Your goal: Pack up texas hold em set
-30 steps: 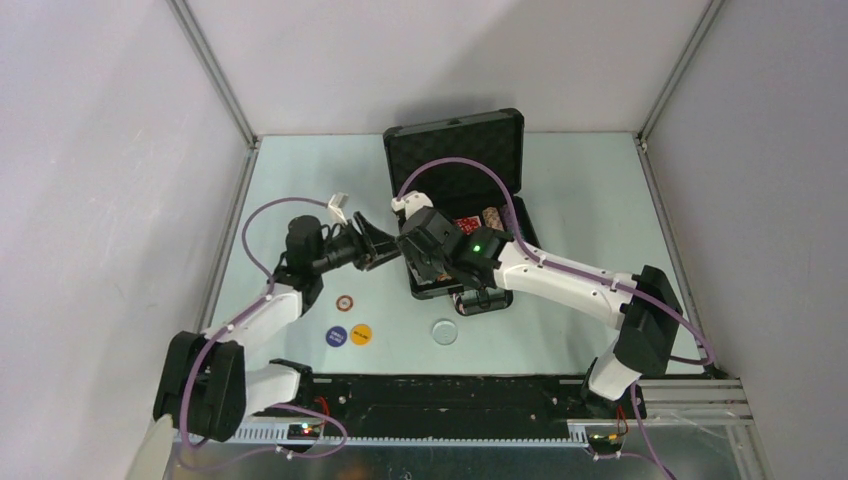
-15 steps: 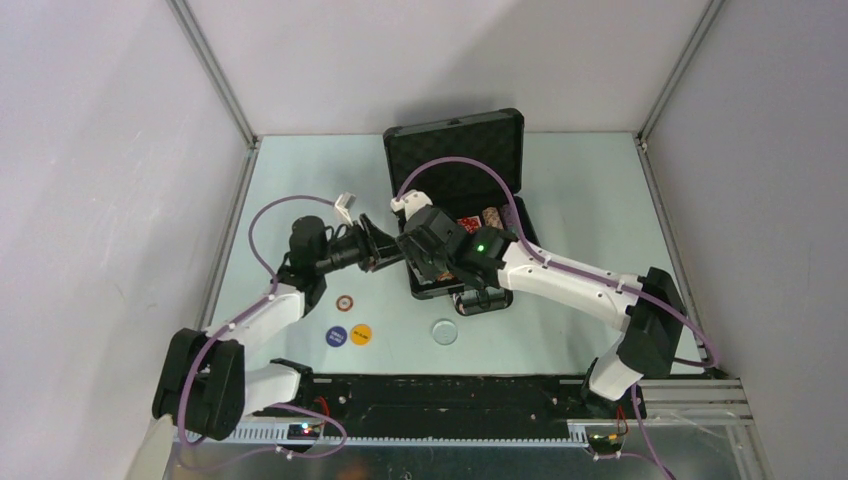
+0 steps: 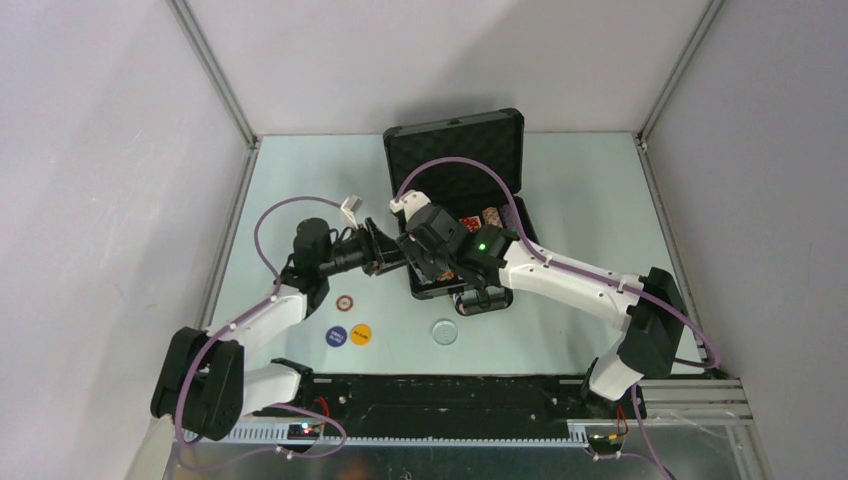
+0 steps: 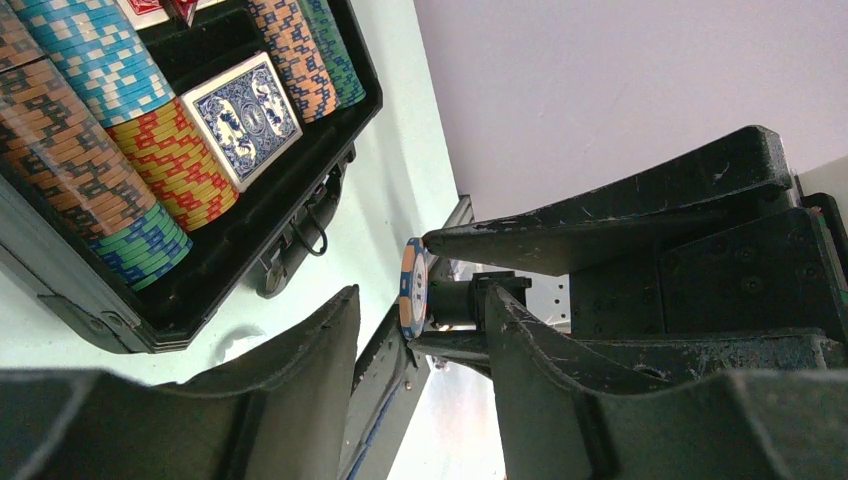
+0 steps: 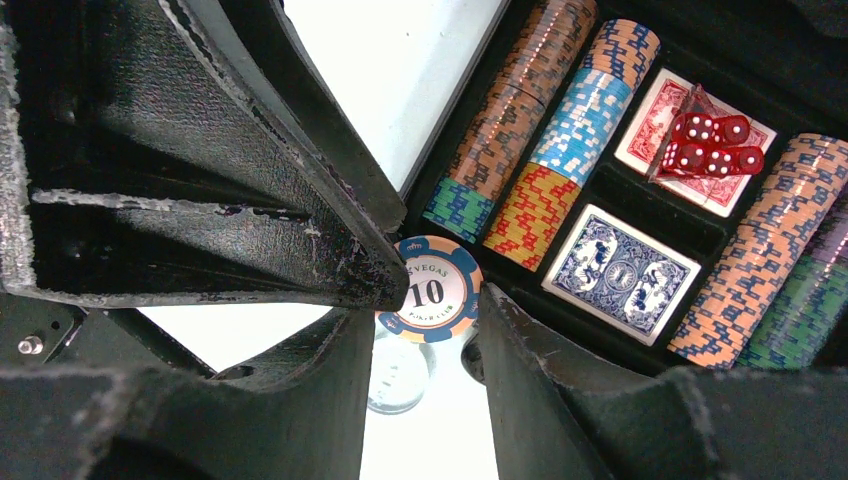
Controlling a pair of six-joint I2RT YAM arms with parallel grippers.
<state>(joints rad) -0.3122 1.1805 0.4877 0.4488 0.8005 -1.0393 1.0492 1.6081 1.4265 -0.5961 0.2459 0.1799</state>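
The black case (image 3: 497,128) lies open at the table's middle, its tray filled with rows of striped poker chips (image 5: 580,120), a blue card deck (image 5: 620,272) and a red deck (image 5: 650,125) with red dice (image 5: 712,145) on it. At the case's left edge my right gripper (image 5: 430,305) is shut on the rim of one orange-and-blue "10" chip (image 5: 432,290). My left gripper (image 4: 420,300) faces it, open, with a finger on each side of that chip (image 4: 411,290) and a gap on both sides.
On the table in front of the case lie a red-and-white chip (image 3: 345,302), a blue round button (image 3: 336,336), a yellow one (image 3: 361,334) and a clear disc (image 3: 444,331). The case handle (image 3: 484,300) points toward the arms.
My left gripper has slid right toward the case and now straddles the chip that the right gripper holds. Its jaws have narrowed a little. The right arm has barely moved.
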